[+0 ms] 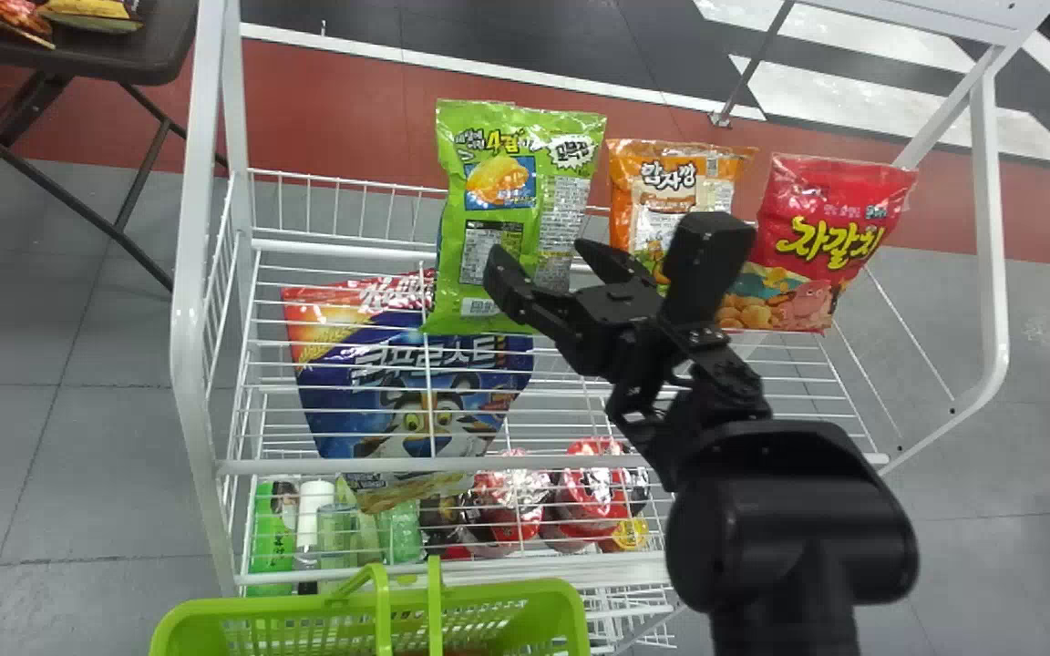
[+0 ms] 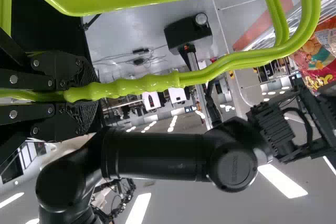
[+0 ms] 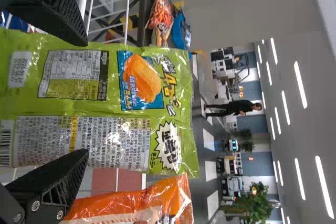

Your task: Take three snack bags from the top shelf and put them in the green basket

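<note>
Jaws: right gripper (image 1: 540, 252) wide open, left gripper (image 2: 90, 94) clamping basket handle (image 2: 149, 84).

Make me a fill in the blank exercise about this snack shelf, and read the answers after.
The left tool holds the green basket by its ____.
In the head view, the red bag is to the ____ of the orange bag.
The animal pictured on the blue bag is a ____.
In the right wrist view, the bag between the right tool's fingertips is ____.

Missing words: handle; right; tiger; green.
</note>
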Tool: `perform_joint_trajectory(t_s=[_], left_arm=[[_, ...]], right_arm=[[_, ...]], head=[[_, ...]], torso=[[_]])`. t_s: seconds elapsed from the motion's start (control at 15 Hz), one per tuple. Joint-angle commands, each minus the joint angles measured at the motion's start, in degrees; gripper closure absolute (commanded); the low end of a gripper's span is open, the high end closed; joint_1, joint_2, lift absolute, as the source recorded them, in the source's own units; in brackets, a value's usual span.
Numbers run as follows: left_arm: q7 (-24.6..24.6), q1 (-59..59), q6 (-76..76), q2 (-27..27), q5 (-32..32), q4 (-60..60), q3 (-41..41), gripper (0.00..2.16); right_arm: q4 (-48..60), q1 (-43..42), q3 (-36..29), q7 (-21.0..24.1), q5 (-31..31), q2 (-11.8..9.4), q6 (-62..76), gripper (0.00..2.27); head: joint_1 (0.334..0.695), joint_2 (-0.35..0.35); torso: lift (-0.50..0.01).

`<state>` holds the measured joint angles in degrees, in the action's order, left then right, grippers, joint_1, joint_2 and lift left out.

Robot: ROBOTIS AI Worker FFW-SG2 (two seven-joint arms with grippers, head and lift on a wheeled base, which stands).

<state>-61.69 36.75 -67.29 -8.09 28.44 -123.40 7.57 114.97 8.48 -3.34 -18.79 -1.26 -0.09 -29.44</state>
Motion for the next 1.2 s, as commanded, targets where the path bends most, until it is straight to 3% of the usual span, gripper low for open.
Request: perform_joint_trajectory(t_s=[0.0,0.07,0.2,0.27,0.47,0.87,1.13], left_arm=[[0.3,-0.4,0.0,0.1,0.3,0.4,-0.5,1.36],[0.3,-0.6,-0.2,0.2,0.6,0.8,-0.7,1.36],[0.3,-1.4,-0.2,0.2,0.7,1.4,-0.7,1.36],[0.3,-1.9,-0.5,0.2,0.7,1.7,-0.6,1.36],[0.3,-1.9,-0.5,0.1,0.7,1.7,-0.6,1.36],[0.3,-1.8,-0.5,0.0,0.7,1.7,-0.6,1.36],[0.4,-1.2,-0.5,0.0,0.7,1.5,-0.5,1.36]], right_arm=[[-5.4,-3.3,1.8,-0.5,2.8,0.1,3.8,0.12],[-6.3,-4.1,2.0,-1.5,3.0,0.1,4.0,0.40],[-6.7,-4.8,2.1,-5.0,2.8,0.1,3.3,1.84],[-6.7,-4.9,1.9,-6.7,2.8,0.1,1.4,2.11],[-6.6,-5.6,1.1,-8.2,2.8,0.1,-0.9,2.22],[-9.4,-7.9,-0.3,-9.2,3.0,0.1,-1.1,2.22],[-7.9,-2.9,-0.7,-9.9,1.3,0.1,4.3,2.22]], head=[[0.695,-0.350],[0.695,-0.350],[0.695,-0.341],[0.695,-0.327],[0.695,-0.304],[0.695,-0.316],[0.695,-0.327]], torso=[[-0.044],[-0.044],[-0.044],[-0.044],[-0.044],[-0.044],[-0.044]])
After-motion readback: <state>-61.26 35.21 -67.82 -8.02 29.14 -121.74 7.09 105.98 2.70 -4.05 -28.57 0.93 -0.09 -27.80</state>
